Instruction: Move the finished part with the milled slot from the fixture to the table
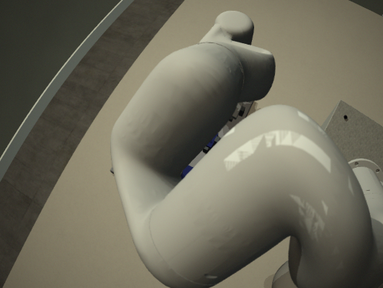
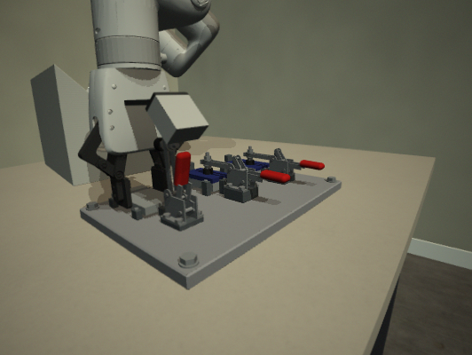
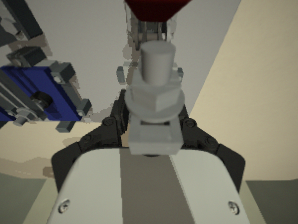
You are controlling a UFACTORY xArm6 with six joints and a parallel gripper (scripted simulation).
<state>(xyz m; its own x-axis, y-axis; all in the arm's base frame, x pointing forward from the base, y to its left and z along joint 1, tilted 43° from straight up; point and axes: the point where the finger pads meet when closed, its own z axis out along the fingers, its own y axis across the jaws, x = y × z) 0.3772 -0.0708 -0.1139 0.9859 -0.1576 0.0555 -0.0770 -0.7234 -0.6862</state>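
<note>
Grey finished part [image 2: 147,207] nested flat; blue blanks [image 1: 187,171] [image 2: 207,176] [image 3: 62,92] clamped.

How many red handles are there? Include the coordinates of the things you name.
3: one upright [image 2: 182,169] beside the pincer [image 2: 141,188] [image 3: 152,117]; one lying level mid-plate [image 2: 275,176]; one level at the far end [image 2: 312,164].

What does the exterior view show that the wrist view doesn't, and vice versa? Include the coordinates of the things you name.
Exterior only: two lowered red handles [image 2: 275,176] [image 2: 311,164], the big grey block [image 2: 51,124] behind the arm and the near corner bolt [image 2: 188,259].

Wrist only: the raised clamp's bolt [image 3: 157,65], close up; the exterior doesn't show it.

Both: the gripper [image 2: 141,186] [image 3: 149,99], the upright red handle [image 2: 182,169] [image 3: 157,6] (only partly in the wrist view), the nearer blue blank [image 2: 213,176] [image 3: 62,92], the base plate [image 2: 248,222] [image 3: 200,30] and the table [image 2: 133,311] [image 3: 260,100].
</note>
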